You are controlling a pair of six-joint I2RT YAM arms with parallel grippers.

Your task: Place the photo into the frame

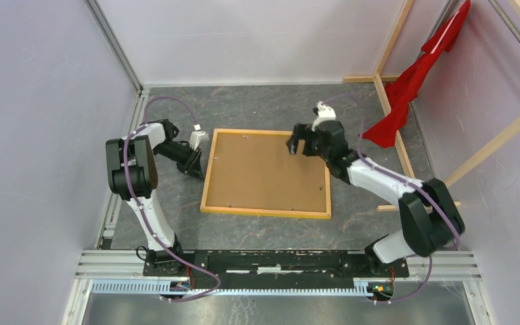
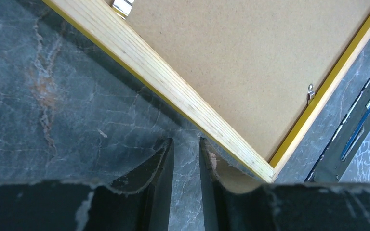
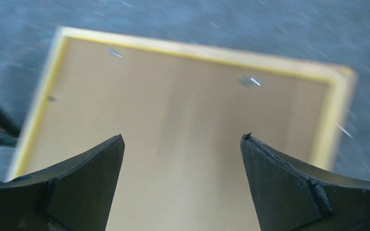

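The frame (image 1: pixel 265 212) lies face down in the middle of the table, light wood rails up, with yellow showing along its edges (image 2: pixel 173 82) (image 3: pixel 197 48). A brown backing board (image 1: pixel 267 169) (image 2: pixel 241 53) (image 3: pixel 173 106) fills it. The photo is hidden. My left gripper (image 1: pixel 195 166) (image 2: pixel 187 142) sits low on the table just outside the frame's left rail, near a corner; its jaws stand a narrow gap apart with only table between them. My right gripper (image 1: pixel 298 143) (image 3: pixel 183 137) hovers over the frame's far right part, wide open and holding nothing.
Small metal tabs (image 2: pixel 310 92) sit along the inside of the rails. Bare wooden beams (image 1: pixel 389 112) with a red cloth (image 1: pixel 413 88) stand at the back right. Walls close in the left and far sides; an aluminium rail (image 1: pixel 277 264) runs along the near edge.
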